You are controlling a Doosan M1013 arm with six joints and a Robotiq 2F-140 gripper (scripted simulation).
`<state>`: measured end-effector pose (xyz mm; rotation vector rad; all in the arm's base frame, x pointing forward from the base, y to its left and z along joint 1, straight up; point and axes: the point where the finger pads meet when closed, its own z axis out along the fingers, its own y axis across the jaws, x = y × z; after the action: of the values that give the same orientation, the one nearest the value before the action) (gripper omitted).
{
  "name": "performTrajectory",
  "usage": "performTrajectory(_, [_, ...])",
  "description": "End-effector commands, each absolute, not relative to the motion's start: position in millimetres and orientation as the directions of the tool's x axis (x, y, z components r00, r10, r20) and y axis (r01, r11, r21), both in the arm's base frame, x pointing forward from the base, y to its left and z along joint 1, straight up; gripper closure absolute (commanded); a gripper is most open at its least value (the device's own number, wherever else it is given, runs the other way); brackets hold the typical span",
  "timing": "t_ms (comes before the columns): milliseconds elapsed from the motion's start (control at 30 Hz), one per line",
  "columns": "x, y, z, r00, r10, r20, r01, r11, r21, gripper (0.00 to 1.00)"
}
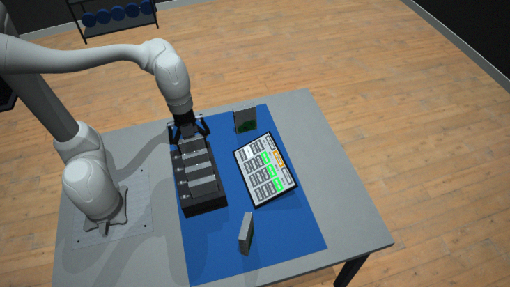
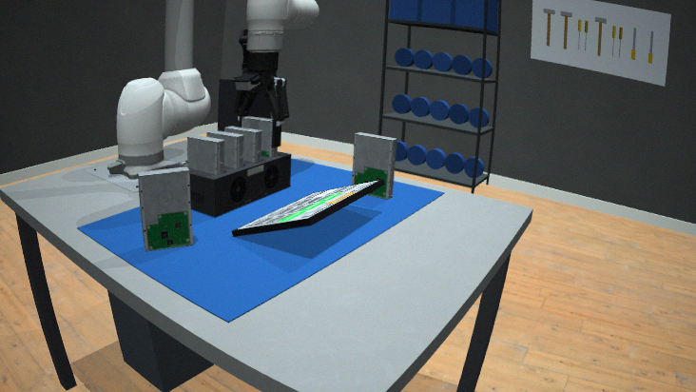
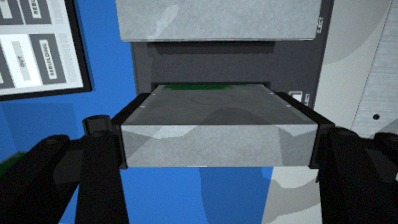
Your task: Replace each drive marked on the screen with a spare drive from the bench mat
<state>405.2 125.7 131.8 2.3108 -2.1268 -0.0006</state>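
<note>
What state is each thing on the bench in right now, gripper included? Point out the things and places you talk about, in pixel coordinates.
Gripper (image 1: 191, 141) (image 2: 260, 130) (image 3: 212, 108): fingers shut on the end drive
End drive (image 1: 193, 144) (image 2: 257, 133) (image 3: 219, 145): upright, raised above its neighbours
Three other docked drives (image 1: 198, 171) (image 2: 233, 150) (image 3: 220, 20): upright, in bays
Dock (image 1: 205, 205) (image 2: 250, 187) (image 3: 200, 65): flat on the mat
Two spare drives (image 1: 246, 119) (image 2: 165, 209) (image 3: 10, 161): upright on the mat
Screen (image 1: 265, 171) (image 2: 311, 204) (image 3: 40, 50): lit, tilted, "OUT" cell white
</note>
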Motion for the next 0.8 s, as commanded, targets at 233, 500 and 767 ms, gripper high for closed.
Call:
performTrajectory(233, [406, 126, 141, 0.083, -0.997, 0.000, -0.997, -0.083, 0.000, 0.90])
performTrajectory(500, [406, 126, 151, 0.083, -0.997, 0.000, -0.997, -0.083, 0.000, 0.90])
performTrajectory(767, [406, 126, 170, 0.083, -0.997, 0.000, -0.997, -0.083, 0.000, 0.90])
